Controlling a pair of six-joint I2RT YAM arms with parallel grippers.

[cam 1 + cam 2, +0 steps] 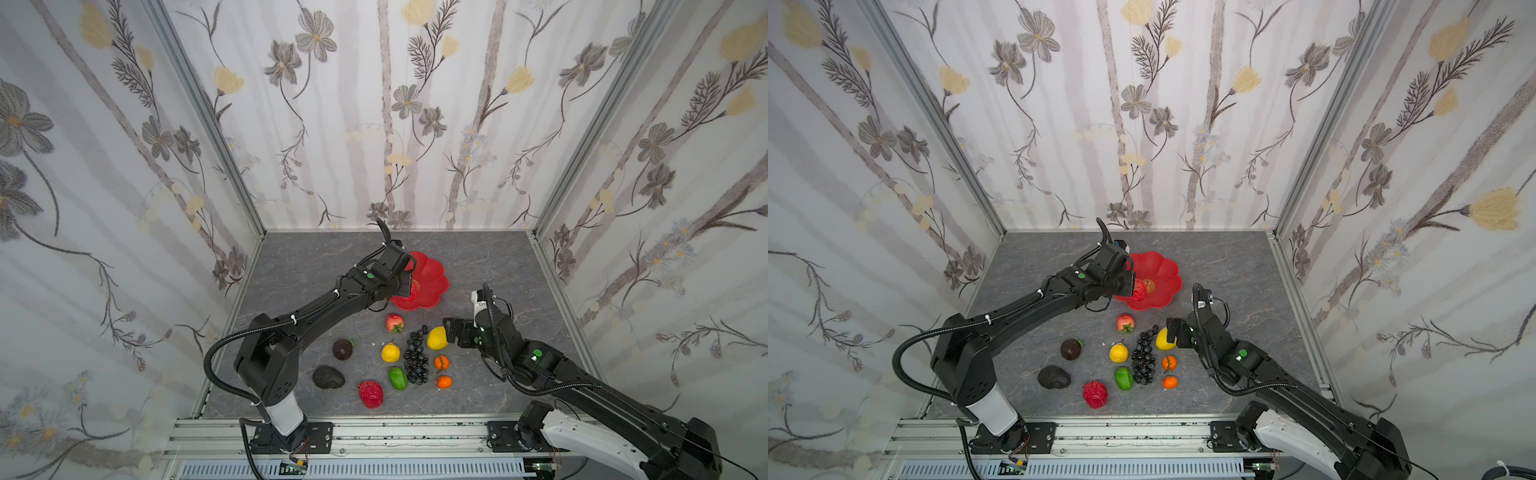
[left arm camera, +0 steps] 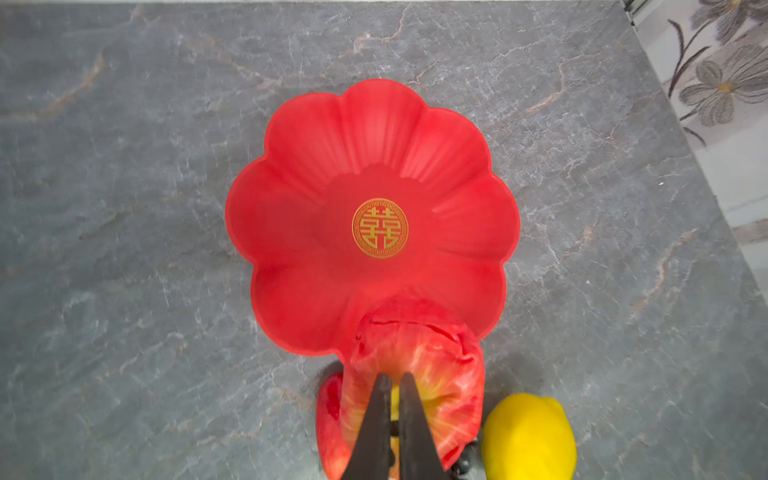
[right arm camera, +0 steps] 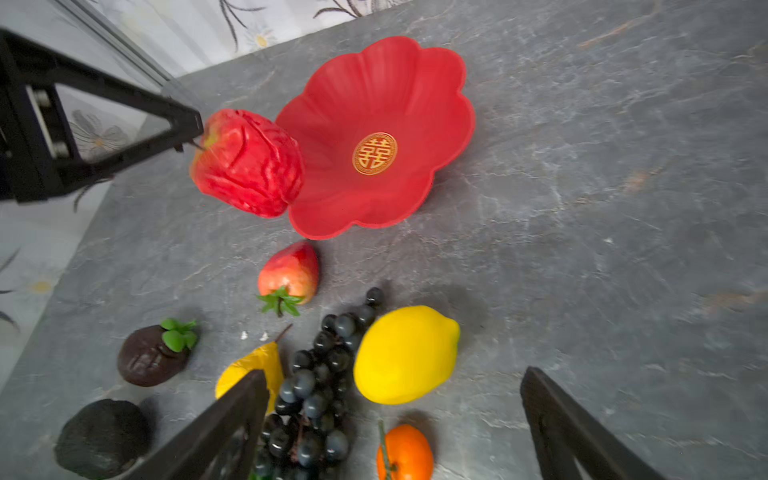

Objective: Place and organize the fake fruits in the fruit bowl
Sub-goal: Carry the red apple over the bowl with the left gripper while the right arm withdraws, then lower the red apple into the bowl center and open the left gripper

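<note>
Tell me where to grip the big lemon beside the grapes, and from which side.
Grip the lemon across its plump middle, coming straight down with the open right end effector. It lies on its side and its ends taper, so the middle probably gives the steadiest hold. The grape bunch crowds one flank, so that finger likely has to wedge between them.

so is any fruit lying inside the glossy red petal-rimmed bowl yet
No, the bowl is bare around its gold emblem; the wrinkled red plastic apple hangs from the left gripper at its rim.
</note>
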